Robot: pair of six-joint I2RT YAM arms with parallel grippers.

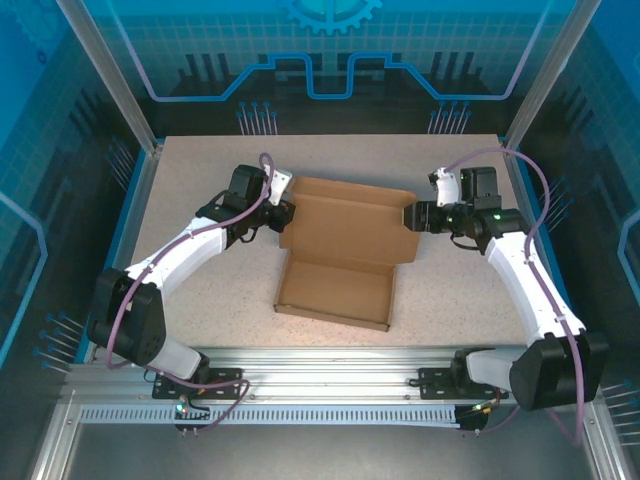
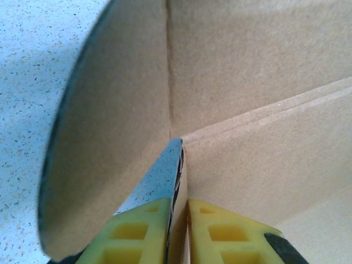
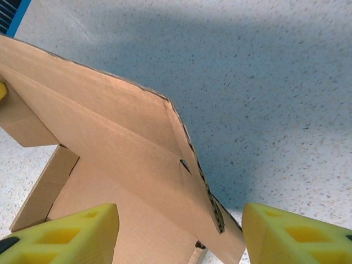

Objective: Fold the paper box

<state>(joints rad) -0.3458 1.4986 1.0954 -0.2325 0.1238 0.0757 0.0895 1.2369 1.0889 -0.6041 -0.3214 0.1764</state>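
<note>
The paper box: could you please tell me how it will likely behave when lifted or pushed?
The paper box is thin cardboard, so probably light and apt to slide on the table. Its panels stand at creases, so they likely hinge rather than stay rigid. Lifted by one wall, it may sag.

White arms (image 1: 190, 245) w/ black joints (image 1: 135, 320), purple cables (image 1: 580, 400), yellow tool fingers (image 3: 71, 234)

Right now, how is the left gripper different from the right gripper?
The left gripper is squeezed shut on the box's wall; the right gripper is wide open, a box flap between its fingers. The left gripper is at the box's left side, the right gripper at its right side. Both have yellow fingers.
</note>
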